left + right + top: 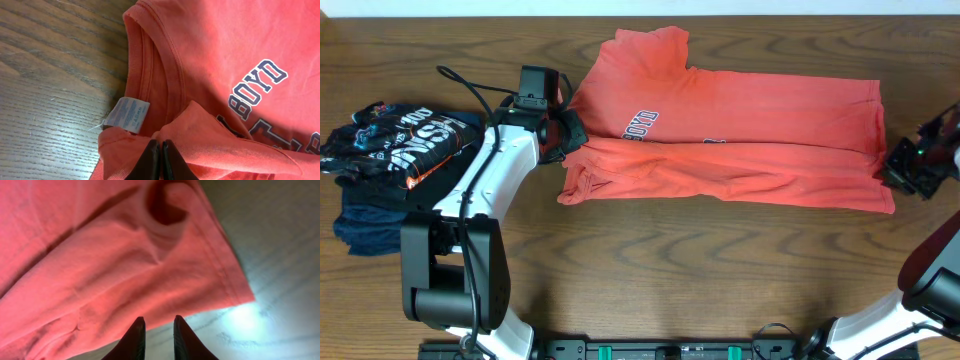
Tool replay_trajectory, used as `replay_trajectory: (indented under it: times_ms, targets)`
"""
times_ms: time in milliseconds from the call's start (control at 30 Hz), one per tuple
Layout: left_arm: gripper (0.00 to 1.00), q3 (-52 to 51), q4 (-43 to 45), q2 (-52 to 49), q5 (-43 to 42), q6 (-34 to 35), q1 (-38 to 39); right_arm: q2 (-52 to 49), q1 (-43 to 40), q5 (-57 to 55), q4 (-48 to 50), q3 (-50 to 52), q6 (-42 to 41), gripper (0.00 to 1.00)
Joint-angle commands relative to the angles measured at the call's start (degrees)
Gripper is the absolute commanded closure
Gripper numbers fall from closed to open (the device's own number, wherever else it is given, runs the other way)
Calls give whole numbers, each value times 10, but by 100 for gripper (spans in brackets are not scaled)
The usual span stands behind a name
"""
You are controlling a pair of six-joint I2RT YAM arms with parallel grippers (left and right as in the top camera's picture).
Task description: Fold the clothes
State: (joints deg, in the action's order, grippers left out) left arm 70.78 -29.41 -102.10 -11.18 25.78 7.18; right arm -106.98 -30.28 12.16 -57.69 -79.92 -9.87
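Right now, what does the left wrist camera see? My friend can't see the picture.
The left pincer is pinched shut on a fold of an orange-red T-shirt, just below its neckline and white tag. On the right are block letters reading BOYD, and the wooden table fills the left.

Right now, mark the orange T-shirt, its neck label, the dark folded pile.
orange T-shirt (770, 120): overhead, mid body.
neck label (126, 114): left wrist, label's centre.
dark folded pile (392, 148): overhead, printed top.
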Motion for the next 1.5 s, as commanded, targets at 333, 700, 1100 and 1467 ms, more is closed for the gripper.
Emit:
replay_trajectory:
  times_ms: [333, 700, 1100, 1467]
  targets:
    - [94, -4, -2, -7, 14, 5, -1, 9, 56, -38, 146, 110, 22, 82]
    - [94, -4, -2, -7, 14, 5, -1, 9, 56, -45, 196, 124, -21, 79]
    - [94, -4, -2, -7, 14, 5, -1, 9, 56, -47, 233, 142, -52, 99]
    - [94, -4, -2, -7, 14, 5, -1, 9, 56, 9, 228, 142, -99, 93]
